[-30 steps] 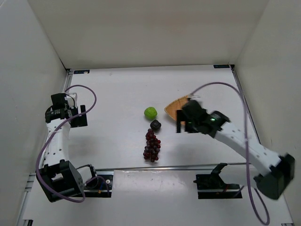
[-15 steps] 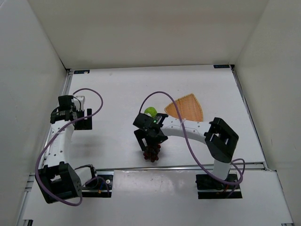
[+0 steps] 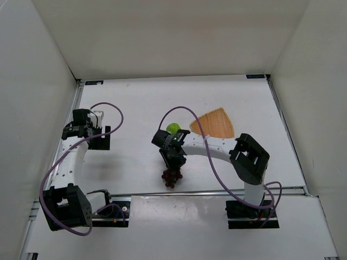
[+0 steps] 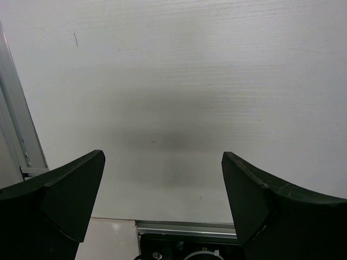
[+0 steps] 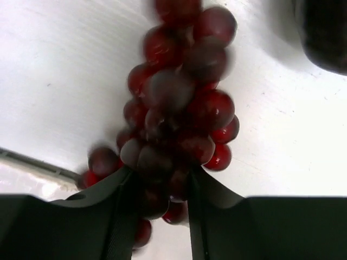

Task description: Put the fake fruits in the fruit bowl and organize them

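Note:
My right gripper (image 3: 173, 162) is shut on the middle of the dark red grape bunch (image 3: 172, 176) in the middle of the table. In the right wrist view both fingers (image 5: 211, 189) squeeze the grapes (image 5: 179, 108), and the bunch hangs out past my right gripper (image 5: 160, 181). The green round fruit (image 3: 173, 128) lies just behind the arm. The dark purple fruit (image 5: 325, 32) shows only at the right wrist view's top right corner. The woven fruit bowl (image 3: 214, 123) sits to the back right, holding no fruit. My left gripper (image 3: 98, 138) (image 4: 162, 157) hovers open over bare table at the left.
An aluminium rail (image 3: 190, 192) runs along the near edge, just in front of the grapes. White walls (image 3: 43, 81) close in the table on three sides. Purple cables (image 3: 187, 111) loop from both arms.
My right arm swung from the fruit bowl over to the grapes and shut on the bunch, which shifted a little toward the near edge. My left gripper drifted slightly right.

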`<state>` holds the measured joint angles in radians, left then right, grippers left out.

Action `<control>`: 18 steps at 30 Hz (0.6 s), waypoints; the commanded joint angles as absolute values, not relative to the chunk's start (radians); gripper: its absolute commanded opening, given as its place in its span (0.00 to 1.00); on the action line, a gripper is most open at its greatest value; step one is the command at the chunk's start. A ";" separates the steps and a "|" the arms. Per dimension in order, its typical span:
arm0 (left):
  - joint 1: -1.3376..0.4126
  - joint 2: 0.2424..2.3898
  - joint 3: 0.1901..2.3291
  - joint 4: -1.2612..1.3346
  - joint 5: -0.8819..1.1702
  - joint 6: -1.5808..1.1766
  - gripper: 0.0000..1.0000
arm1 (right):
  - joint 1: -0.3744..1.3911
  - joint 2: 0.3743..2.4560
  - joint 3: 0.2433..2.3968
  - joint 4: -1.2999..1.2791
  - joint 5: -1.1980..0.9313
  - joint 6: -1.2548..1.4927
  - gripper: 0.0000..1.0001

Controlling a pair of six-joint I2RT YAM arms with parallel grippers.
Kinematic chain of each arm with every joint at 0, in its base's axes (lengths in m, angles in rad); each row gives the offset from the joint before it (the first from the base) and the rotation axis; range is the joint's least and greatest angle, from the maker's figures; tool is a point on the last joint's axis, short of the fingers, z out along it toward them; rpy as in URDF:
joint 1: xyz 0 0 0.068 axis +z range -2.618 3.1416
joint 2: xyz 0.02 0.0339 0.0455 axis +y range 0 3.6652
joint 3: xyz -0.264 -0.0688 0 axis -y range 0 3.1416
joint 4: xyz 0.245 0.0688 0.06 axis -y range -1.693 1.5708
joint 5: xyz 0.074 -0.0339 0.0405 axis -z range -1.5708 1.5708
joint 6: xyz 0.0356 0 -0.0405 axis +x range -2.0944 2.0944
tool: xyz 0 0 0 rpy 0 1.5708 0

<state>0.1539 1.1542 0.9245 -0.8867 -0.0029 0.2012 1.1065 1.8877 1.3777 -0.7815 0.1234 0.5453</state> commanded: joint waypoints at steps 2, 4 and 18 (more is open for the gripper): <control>0.134 1.152 0.946 -0.897 0.018 0.206 1.00 | 1.094 1.679 1.349 -0.785 0.121 0.526 0.36; 0.106 1.161 0.957 -0.919 0.018 0.206 1.00 | 1.071 1.614 1.348 -0.813 0.156 0.526 0.34; -0.379 1.452 1.323 -0.983 -0.084 0.267 1.00 | 0.477 1.443 1.339 -0.809 0.178 0.335 0.31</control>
<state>-0.3199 1.4071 1.2034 -0.9779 -0.0700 0.2485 0.5442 1.3697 1.3319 -0.8230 0.1837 0.4400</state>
